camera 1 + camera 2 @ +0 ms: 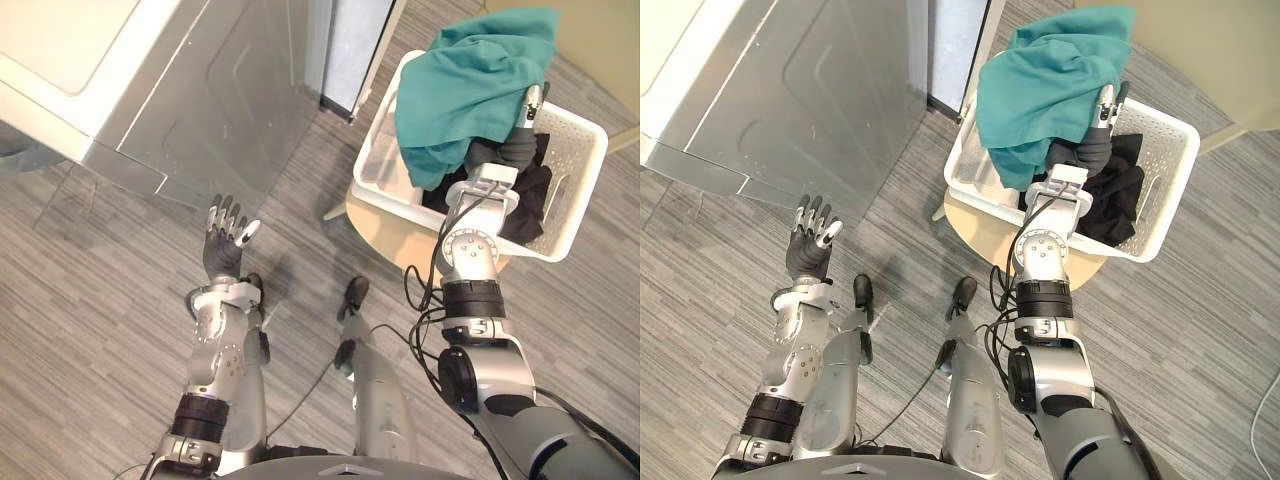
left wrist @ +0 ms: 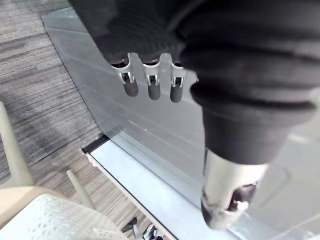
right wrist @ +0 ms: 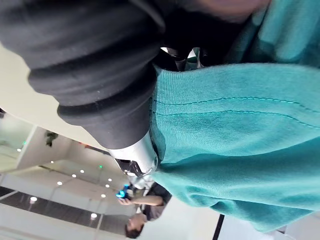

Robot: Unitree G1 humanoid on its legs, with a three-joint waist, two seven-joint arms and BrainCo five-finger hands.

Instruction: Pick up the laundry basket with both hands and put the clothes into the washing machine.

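Soft, light teal cloth (image 1: 470, 80) hangs over my right hand (image 1: 517, 148) above the white basket (image 1: 575, 170); I cannot tell its grip. My left hand (image 1: 225, 245) is spread, idle. I'd bunch a thick fold.

I've got washer (image 1: 150, 90) front-left, basket (image 1: 578, 150) front-right on a stool (image 1: 390, 235), clothes (image 1: 470, 85) piled in it. R hand (image 1: 518, 145) in basket against clothes; L hand (image 1: 225, 248) before washer.

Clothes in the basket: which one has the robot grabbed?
The teal cloth, bunched up around the right hand; the black cloth lies loose in the basket.
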